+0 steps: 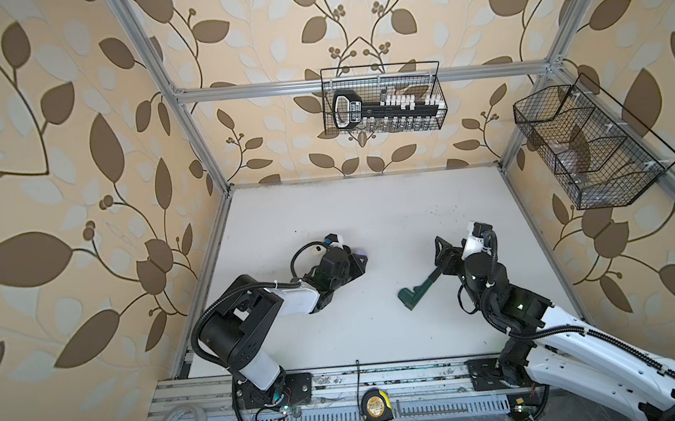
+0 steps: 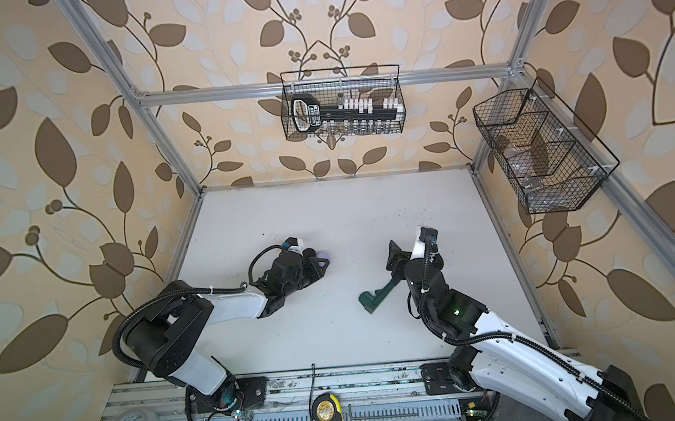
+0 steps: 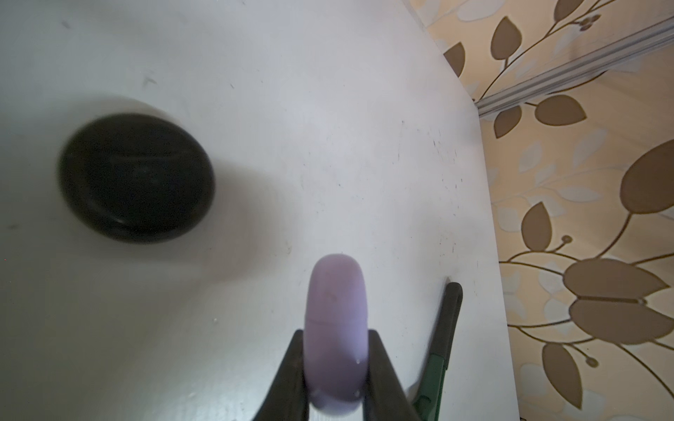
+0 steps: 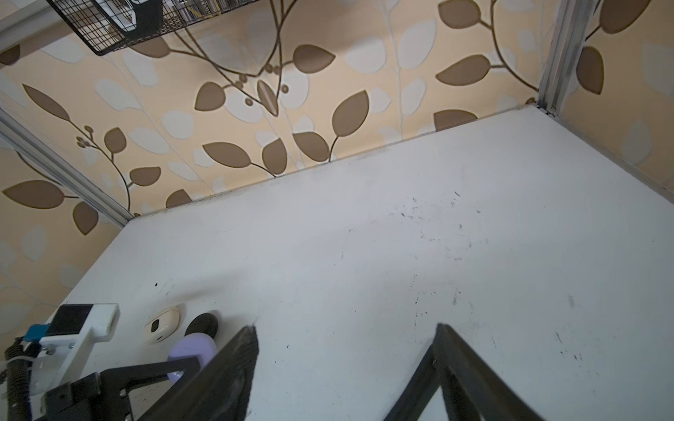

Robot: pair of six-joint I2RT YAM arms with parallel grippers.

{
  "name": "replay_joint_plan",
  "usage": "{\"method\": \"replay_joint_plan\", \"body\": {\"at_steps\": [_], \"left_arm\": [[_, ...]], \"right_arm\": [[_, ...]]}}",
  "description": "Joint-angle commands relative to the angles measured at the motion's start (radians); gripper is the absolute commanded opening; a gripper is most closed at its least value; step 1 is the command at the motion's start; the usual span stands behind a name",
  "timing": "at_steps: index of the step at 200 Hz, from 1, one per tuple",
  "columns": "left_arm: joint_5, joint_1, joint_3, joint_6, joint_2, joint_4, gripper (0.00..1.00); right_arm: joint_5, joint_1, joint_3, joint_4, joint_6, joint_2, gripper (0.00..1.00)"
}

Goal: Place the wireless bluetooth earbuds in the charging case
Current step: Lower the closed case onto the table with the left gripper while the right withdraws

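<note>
Left wrist view: the left gripper [image 3: 335, 333] is pinching a lilac case [image 3: 335, 291] by its two broad faces. The case therefore stands on edge, its long axis running straight out from the jaws, above the table [image 3: 328, 127]. A black case [image 3: 136, 178] lies on the table off to one side, blurred. A cream case [image 4: 162, 324] next to it shows in the right wrist view and partly in the top left view. All three look closed, and no earbuds are found in any view (whether any sit inside cannot be told). The right gripper [image 4: 346, 328] is spread wide over bare table, holding nothing. In a top view it stands well apart from the lilac case, to that case's right, with a green tool [image 1: 417, 285] lying near it. Judgement: the left arm has the case, and the right must cross leftward to work its lid.
</note>
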Motion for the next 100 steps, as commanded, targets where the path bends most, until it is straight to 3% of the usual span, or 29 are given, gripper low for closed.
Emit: {"method": "replay_joint_plan", "body": {"at_steps": [1,45,100], "left_arm": [[-0.065,-0.022,0.051,-0.046,0.063,0.082,0.0],[-0.099,-0.022,0.079,-0.063,0.166,0.136,0.0],[-0.057,-0.024,0.11,-0.086,0.253,0.196,0.0]], "right_arm": [[-0.009,-0.004,0.032,-0.017,0.017,0.002,0.77],[-0.002,-0.007,0.036,-0.046,0.019,-0.012,0.78],[0.003,-0.01,0.037,-0.053,0.018,-0.023,0.8]]}}
